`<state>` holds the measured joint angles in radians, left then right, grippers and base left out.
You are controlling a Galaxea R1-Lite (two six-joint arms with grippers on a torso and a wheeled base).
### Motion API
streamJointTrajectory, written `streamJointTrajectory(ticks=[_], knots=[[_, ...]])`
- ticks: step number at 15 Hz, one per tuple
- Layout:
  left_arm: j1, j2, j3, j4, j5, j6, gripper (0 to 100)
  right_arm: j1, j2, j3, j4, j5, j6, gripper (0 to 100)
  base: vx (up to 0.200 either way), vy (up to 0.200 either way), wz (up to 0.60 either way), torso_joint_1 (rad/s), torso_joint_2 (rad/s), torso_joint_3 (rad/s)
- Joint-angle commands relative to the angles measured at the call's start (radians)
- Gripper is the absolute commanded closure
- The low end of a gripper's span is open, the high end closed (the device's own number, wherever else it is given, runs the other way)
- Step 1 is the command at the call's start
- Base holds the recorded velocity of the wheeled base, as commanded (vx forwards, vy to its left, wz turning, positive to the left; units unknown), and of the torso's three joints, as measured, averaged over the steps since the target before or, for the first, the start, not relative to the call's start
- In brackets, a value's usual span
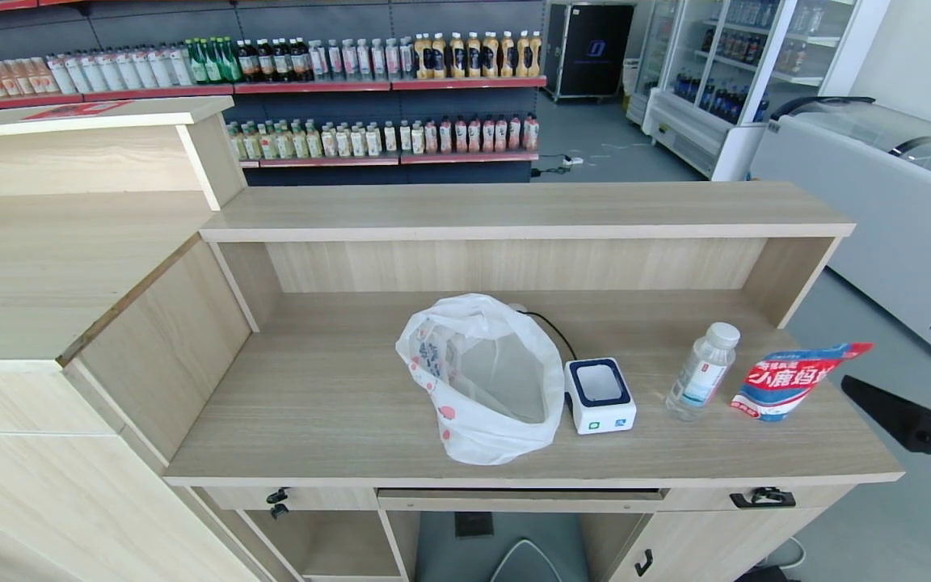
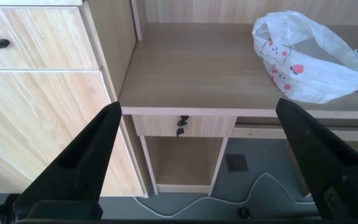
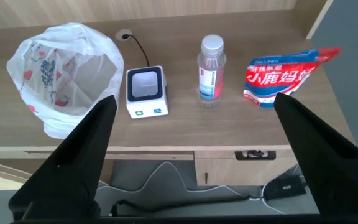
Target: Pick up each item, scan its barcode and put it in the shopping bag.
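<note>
A white shopping bag (image 1: 486, 380) with red prints stands open-mouthed at the middle of the wooden counter (image 1: 312, 404). Right of it sits a small white barcode scanner (image 1: 599, 394) facing up. Further right stands a clear water bottle (image 1: 704, 372) with a white cap, then a red, white and blue snack pouch (image 1: 789, 380). My right gripper (image 1: 894, 379) hangs open off the counter's right end, holding nothing. From its wrist I see the bag (image 3: 61, 78), scanner (image 3: 146, 92), bottle (image 3: 211, 71) and pouch (image 3: 281, 78) beyond the right gripper (image 3: 194, 98). My left gripper (image 2: 199, 104) is open, high before the counter's front left, the bag (image 2: 309, 56) beyond.
A raised ledge (image 1: 522, 210) walls the counter's back and sides. A taller cabinet (image 1: 53, 267) stands on the left. Drawer handles (image 1: 762, 497) and a key (image 2: 180, 127) sit under the front edge. A black cable (image 1: 554, 327) runs behind the scanner. A chest freezer (image 1: 902, 210) stands right.
</note>
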<state>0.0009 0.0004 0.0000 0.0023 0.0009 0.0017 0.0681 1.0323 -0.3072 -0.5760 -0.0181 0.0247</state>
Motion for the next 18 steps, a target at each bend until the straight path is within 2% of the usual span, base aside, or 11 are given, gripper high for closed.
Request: streamJointTrajectory(ticks=[1,4,8,12,15,18], knots=[[0.001,0.0,0.0,-0.001,0.001,0.0,0,-0.025,0.192,0.023,-0.116,0.0,0.008,0,0.0,0.0,0.0,0.0,0.0,0.0],[0.001,0.0,0.0,0.001,0.001,0.0,0,-0.062,0.413,0.025,-0.321,0.0,0.006,0,0.0,0.0,0.0,0.0,0.0,0.0],[0.001,0.0,0.0,-0.001,0.001,0.0,0,-0.096,0.612,0.023,-0.482,0.001,0.0,0,0.0,0.0,0.0,0.0,0.0,0.0],[0.001,0.0,0.0,0.001,0.001,0.0,0,-0.177,0.71,0.022,-0.486,-0.002,-0.088,0,0.0,0.0,0.0,0.0,0.0,0.0],[0.001,0.0,0.0,0.001,0.001,0.0,0,-0.271,0.795,0.014,-0.498,-0.011,-0.155,0,0.0,0.0,0.0,0.0,0.0,0.0],[0.001,0.0,0.0,0.001,0.001,0.0,0,-0.277,0.853,-0.069,-0.536,0.04,-0.158,0,0.0,0.0,0.0,0.0,0.0,0.0]])
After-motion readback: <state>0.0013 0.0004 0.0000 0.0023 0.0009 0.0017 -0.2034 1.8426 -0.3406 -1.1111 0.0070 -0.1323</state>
